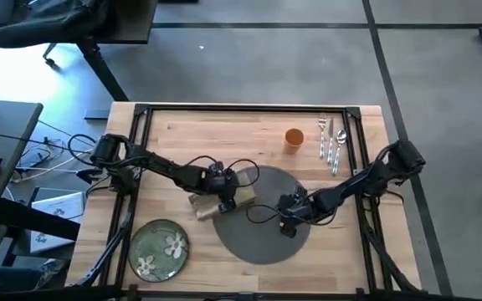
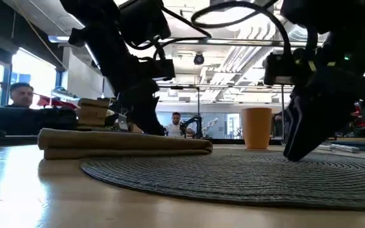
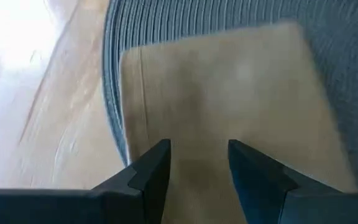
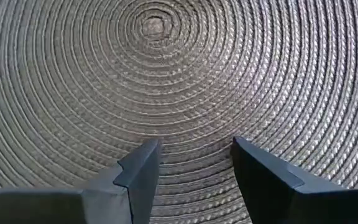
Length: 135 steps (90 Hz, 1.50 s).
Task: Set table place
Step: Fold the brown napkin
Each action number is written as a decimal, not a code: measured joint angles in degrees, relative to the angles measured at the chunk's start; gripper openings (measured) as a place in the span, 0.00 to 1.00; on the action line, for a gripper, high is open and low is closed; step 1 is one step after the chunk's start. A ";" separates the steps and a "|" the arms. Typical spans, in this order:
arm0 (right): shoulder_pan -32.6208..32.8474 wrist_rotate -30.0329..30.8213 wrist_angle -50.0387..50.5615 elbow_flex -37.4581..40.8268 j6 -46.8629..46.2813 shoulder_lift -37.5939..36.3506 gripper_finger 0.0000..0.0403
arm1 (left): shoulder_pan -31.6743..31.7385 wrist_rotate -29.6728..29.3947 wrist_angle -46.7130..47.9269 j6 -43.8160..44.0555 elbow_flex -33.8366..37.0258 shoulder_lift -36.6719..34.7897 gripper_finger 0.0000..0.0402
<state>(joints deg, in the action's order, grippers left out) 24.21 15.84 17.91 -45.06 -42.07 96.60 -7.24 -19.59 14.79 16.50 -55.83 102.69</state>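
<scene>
Lying mid-table point(image 1: 224, 125), the round grey woven mat point(image 1: 262, 234) carries the tan folded napkin point(image 1: 216, 203) across its left edge. Left gripper point(image 3: 197, 163), fingers parted, hangs over the napkin without gripping it; right gripper point(image 4: 194, 165), fingers likewise parted and empty, is low over the mat's coiled weave. Green flowered plate point(image 1: 159, 248) sits at the near left, orange cup point(image 1: 294, 139) and cutlery point(image 1: 332, 142) at the far right. Office ceiling lights and seated people show beyond.
</scene>
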 joint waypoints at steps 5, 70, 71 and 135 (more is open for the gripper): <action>0.31 0.13 1.20 -0.08 -1.46 0.04 0.45 | 0.03 -1.95 1.09 1.29 0.00 0.00 0.36; 5.50 -0.93 5.80 0.10 -11.93 -0.33 0.45 | -1.77 -4.77 23.96 31.42 -0.14 -3.74 0.36; 5.51 -0.96 5.79 0.11 -11.92 -0.33 0.45 | -1.95 -4.73 24.14 31.42 -0.31 -4.18 0.36; 5.48 -0.24 3.61 0.21 -11.95 -0.25 0.45 | -3.22 8.99 25.22 31.26 13.87 -14.74 0.36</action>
<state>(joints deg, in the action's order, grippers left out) 29.69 15.61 21.52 -44.85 -54.02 96.36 -10.46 -10.59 40.01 47.77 -41.97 87.96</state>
